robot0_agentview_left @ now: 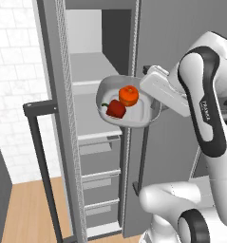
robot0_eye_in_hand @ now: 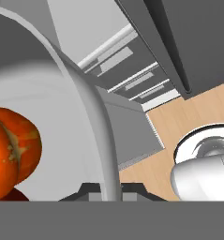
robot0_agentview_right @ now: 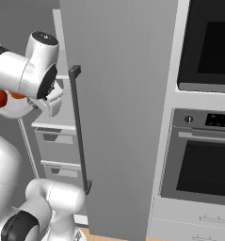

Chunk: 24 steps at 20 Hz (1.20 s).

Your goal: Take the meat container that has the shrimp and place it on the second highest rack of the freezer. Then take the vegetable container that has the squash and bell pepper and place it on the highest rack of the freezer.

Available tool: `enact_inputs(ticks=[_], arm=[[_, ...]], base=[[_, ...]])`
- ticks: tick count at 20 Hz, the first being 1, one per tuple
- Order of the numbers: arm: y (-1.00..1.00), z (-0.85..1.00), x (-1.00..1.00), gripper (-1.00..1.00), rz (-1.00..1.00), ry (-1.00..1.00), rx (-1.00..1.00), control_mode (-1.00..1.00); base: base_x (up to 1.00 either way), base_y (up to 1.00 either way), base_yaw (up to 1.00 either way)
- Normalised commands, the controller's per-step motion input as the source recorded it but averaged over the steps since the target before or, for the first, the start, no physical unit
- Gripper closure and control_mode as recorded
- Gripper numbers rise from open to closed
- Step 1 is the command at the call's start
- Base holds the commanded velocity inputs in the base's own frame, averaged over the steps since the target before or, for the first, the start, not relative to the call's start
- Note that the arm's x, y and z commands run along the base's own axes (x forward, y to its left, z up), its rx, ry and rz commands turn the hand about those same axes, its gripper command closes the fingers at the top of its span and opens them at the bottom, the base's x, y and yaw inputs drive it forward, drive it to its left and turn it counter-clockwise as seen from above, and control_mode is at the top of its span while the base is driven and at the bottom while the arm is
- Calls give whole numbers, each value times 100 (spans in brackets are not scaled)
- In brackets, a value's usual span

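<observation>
The gripper (robot0_eye_in_hand: 104, 193) is clamped on the rim of the vegetable container (robot0_agentview_left: 134, 118), its two tips pinching the thin wall between them at the tray's near edge. Out beyond the gripper, inside the tray, sit the squash (robot0_agentview_left: 128, 95) and, just beside it, the bell pepper (robot0_agentview_left: 116, 108). The tray is carried in the air at the open front of the freezer (robot0_agentview_left: 93, 123), with the pale shelves ahead of the gripper and the drawers below it.

The hold is the main risk. The tray is held by one edge only, so all its weight and both vegetables hang out past the tips; a quick swing or a jolt could let the rim slip or the tray droop. The squash is round and looks free to roll, so any tilt away from the gripper could send it, or the pepper, over the far lip and down toward the floor.

The opening is narrow too. The freezer's door edge (robot0_agentview_left: 134, 156) stands close at the tray's side, and the tray could clip it or the shelf front on the way in. From these angles I cannot tell whether the tray sits level with the highest rack (robot0_agentview_left: 91, 66) or the shelf below, so it could end up on the wrong one.
</observation>
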Motion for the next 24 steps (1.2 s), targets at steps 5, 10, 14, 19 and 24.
enact_inputs(ticks=[5, 10, 14, 19, 24], arm=[[49, 0, 33, 100, -70, 0, 16, -100], [56, 8, 50, 100, -55, 0, 13, -100], [48, 14, 51, 100, -35, 0, 4, -100], [12, 21, 65, 100, -17, 0, 0, -100], [2, 13, 82, 100, -7, 1, 1, -100]], base=[[0, 0, 0], [0, 0, 0], [0, 0, 0], [0, 0, 0], [0, 0, 0]])
